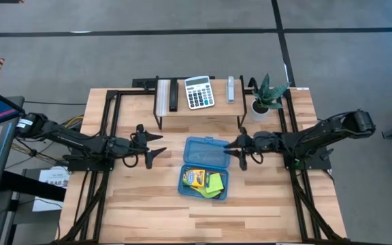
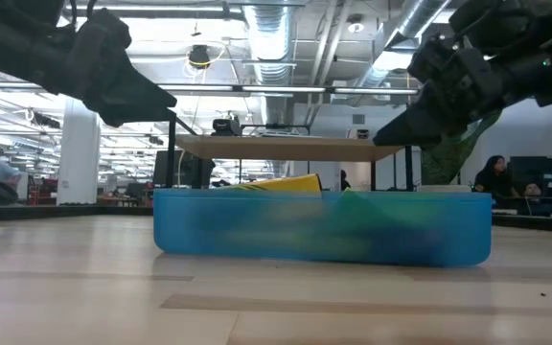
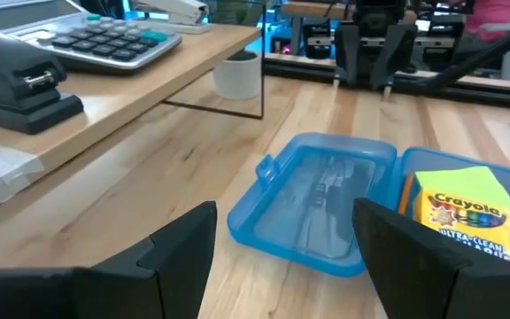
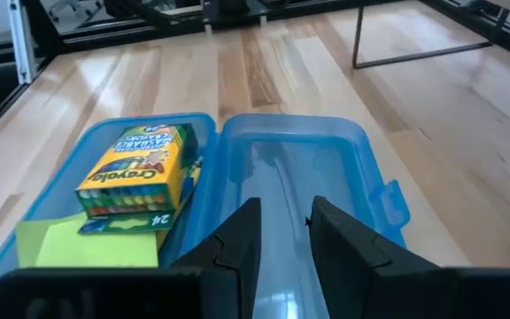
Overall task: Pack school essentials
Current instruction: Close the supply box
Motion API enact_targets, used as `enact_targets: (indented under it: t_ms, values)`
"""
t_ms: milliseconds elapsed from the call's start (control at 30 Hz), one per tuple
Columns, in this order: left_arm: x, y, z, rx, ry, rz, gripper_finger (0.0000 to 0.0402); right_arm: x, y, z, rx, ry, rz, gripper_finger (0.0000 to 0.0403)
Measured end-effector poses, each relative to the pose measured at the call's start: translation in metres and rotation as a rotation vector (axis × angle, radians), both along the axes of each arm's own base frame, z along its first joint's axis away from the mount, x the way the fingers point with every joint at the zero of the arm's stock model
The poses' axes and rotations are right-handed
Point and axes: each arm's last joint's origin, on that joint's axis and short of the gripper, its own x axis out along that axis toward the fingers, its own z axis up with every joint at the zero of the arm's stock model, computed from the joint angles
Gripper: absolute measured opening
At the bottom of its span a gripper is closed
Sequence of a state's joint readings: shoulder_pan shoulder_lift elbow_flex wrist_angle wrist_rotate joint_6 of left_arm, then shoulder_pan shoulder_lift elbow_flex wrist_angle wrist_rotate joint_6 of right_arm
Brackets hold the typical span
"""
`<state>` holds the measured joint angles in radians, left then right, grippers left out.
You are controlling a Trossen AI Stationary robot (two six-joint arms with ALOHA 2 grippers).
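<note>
A blue plastic case (image 1: 205,167) lies open in the middle of the table, its empty lid (image 4: 299,177) on the far side and its tray (image 1: 186,187) on the near side. In the tray lie the yellow-green crayon box (image 4: 135,173) and the lime-green sticky-note pad (image 4: 91,244). My left gripper (image 1: 156,148) is open and empty, left of the case and above the table. My right gripper (image 4: 286,230) hovers over the lid's right part, its fingers only a narrow gap apart, holding nothing. An orange pencil shows beside the crayon box; scissors and the tiny blue piece are out of view.
A low wooden shelf (image 1: 199,109) at the far edge carries the calculator (image 1: 199,92), a black stapler (image 1: 173,95) and a pale one (image 1: 231,88). The potted plant (image 1: 264,99) stands at its right end. Bare table lies near the front edge.
</note>
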<state>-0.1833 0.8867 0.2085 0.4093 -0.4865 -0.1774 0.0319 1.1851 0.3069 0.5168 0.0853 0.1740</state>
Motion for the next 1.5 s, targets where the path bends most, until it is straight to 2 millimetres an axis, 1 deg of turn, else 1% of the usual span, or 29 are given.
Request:
enact_targets:
  t_ms: [333,400,467,600,700,833,867,1067,1233,1333,1500]
  values:
    - [0.000,0.000,0.004,-0.009,-0.038,0.022,0.0251,0.000,-0.001,0.001,0.011,-0.004,-0.005,0.0118]
    - [0.000,0.001,0.004,-0.007,-0.037,0.024,0.0244,0.000,-0.001,0.001,0.010,-0.004,-0.004,0.0118]
    - [0.000,0.001,0.004,-0.007,-0.037,0.024,0.0228,0.000,-0.001,0.001,0.006,-0.004,-0.003,0.0118]
    - [0.000,0.001,0.003,-0.004,-0.034,0.023,0.0173,0.000,-0.003,0.001,0.006,-0.004,-0.011,0.0118]
    - [0.000,0.000,0.003,0.009,-0.026,0.005,0.0116,0.000,-0.003,0.001,0.030,-0.006,-0.022,0.0118]
    - [0.000,-0.001,0.004,0.021,-0.023,-0.044,0.0026,0.000,-0.001,0.001,0.053,-0.007,-0.018,0.0118]
    - [-0.001,-0.001,0.006,0.021,-0.034,-0.053,0.0013,0.000,0.000,0.001,0.054,-0.010,-0.014,0.0118]
    - [-0.011,0.000,0.022,0.033,-0.122,-0.080,0.0002,0.001,0.005,0.006,0.055,-0.060,0.008,0.0118]
    - [-0.018,0.000,0.029,0.021,-0.165,-0.117,0.0003,0.000,0.005,0.009,0.056,-0.077,0.012,0.0113]
    - [-0.020,0.000,0.029,0.015,-0.161,-0.130,0.0003,-0.002,0.008,0.014,0.058,-0.100,0.025,0.0091]
    - [-0.020,0.000,0.028,0.022,-0.150,-0.128,0.0004,-0.005,0.011,0.021,0.025,-0.132,0.052,0.0040]
